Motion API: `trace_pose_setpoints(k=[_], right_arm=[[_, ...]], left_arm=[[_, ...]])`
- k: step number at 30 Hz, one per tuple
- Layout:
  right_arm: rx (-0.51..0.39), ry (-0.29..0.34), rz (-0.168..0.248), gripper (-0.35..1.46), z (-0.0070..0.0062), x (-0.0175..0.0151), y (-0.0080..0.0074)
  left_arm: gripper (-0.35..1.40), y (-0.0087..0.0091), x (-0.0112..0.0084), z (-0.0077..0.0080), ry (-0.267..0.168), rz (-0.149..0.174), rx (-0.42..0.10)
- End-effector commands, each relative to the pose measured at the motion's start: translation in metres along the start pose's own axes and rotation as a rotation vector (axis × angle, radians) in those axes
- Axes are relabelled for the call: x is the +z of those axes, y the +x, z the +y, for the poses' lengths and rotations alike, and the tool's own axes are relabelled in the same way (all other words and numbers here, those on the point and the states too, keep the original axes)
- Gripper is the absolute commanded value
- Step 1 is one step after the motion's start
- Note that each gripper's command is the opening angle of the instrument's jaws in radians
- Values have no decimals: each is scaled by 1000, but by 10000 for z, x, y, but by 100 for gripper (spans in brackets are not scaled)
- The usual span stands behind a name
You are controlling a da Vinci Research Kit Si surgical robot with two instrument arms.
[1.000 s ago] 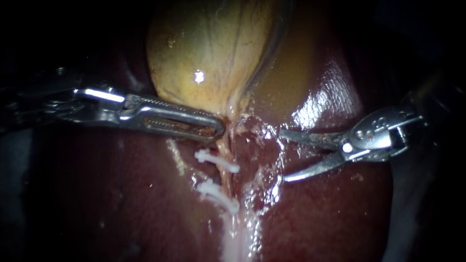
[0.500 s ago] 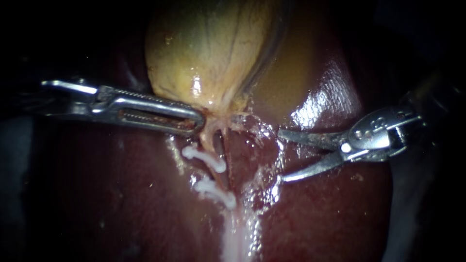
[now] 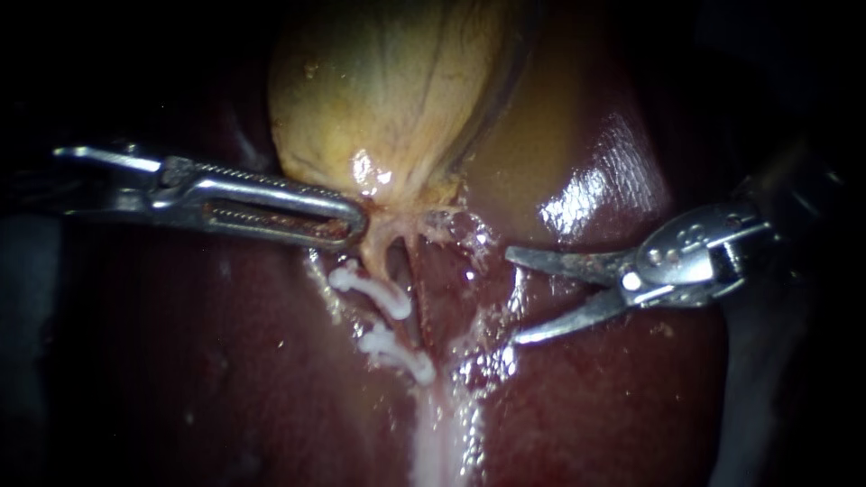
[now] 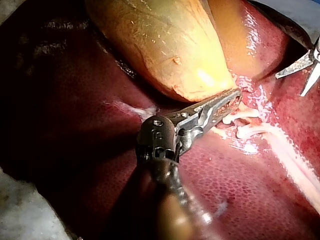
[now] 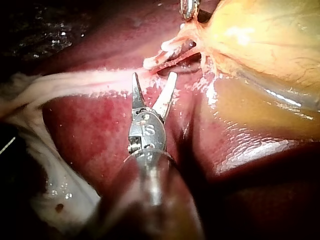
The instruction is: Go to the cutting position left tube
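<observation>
Left tube (image 3: 382,257): pale strand dropping from the gallbladder (image 3: 388,99) neck, just beside the left instrument (image 3: 358,225) tip. It runs under two white clips toward the pale stalk lower down. A darker strand lies just to its right, with a slit between them.
Handling: soft, wet, thin and light. My read is that it will stretch and slide rather than resist, and tear if dragged.
Where to engage: the bare stretch between the upper clip (image 3: 372,290) and the lower clip (image 3: 397,353), with the blades astride the tube and touching neither clip. A bump could probably shift a clip.
Left instrument pose: comes in near-level from the left, jaws closed at the gallbladder neck. They look clamped on neck tissue, holding the tube taut. The tip is half buried there, so the grip is likely, not certain.
Right instrument (image 3: 511,298) pose: comes in from the right, blades spread wide with nothing between them. The tips point toward the tubes but are clear of the clips, over the glossy liver (image 3: 225,361).
Progress: not at the cutting position yet; the blades need to go further in toward the clips.
Risk: the darker strand lies between the blades and the target, so the approach angle matters.
</observation>
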Motion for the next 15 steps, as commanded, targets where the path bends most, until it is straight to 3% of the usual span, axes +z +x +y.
trace_pose_setpoints(k=[1, 15], right_arm=[[-1, 4, 2, 143, -1, 5, -1], [6, 36, -16, 143, -17, 70, -16]], left_arm=[[-35, 0, 0, 0, 1, 0, 0], [-35, 0, 1, 1, 2, 1, 0]])
